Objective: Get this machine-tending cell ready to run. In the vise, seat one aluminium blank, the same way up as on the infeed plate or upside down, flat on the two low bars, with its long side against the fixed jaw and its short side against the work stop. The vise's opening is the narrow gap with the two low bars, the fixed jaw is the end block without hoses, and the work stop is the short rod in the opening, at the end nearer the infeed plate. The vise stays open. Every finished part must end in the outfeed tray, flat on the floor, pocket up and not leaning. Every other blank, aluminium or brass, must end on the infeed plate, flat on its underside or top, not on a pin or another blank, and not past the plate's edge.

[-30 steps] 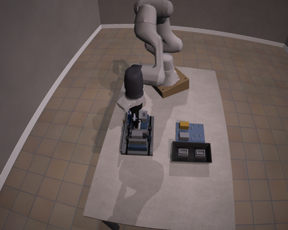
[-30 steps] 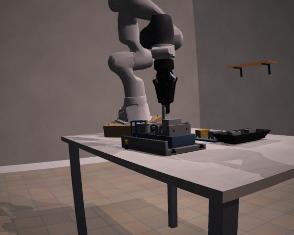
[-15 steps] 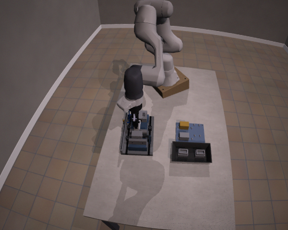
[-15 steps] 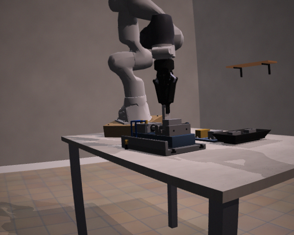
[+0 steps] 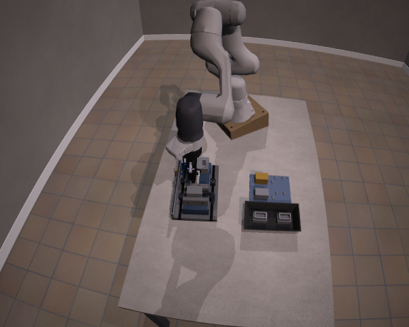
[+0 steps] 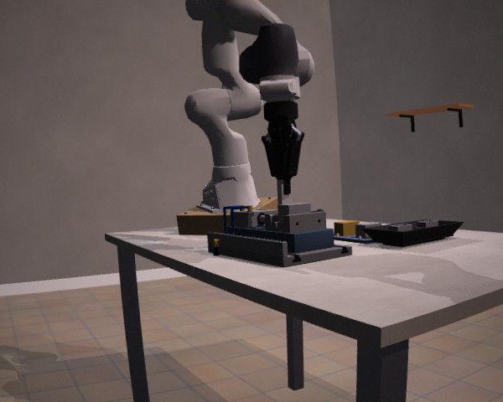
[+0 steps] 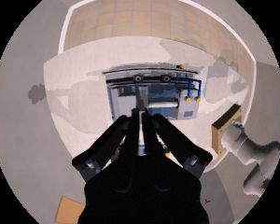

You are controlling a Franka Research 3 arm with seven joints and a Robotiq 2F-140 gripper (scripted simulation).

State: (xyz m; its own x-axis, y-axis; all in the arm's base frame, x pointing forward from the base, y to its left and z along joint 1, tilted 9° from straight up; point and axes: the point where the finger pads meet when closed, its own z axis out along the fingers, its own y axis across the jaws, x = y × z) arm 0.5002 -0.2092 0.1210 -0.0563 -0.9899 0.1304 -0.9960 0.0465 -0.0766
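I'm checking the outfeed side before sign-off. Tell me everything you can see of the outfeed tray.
The outfeed tray is a dark, near-black rectangular bin with raised, outward-sloping walls and an open top. It sits flat on the table, right beside the blue infeed plate, on the side away from the arm's base. Two grey finished parts lie side by side on its floor, apart, pockets up, apparently flat. The claw is away at the vise, shut on nothing.
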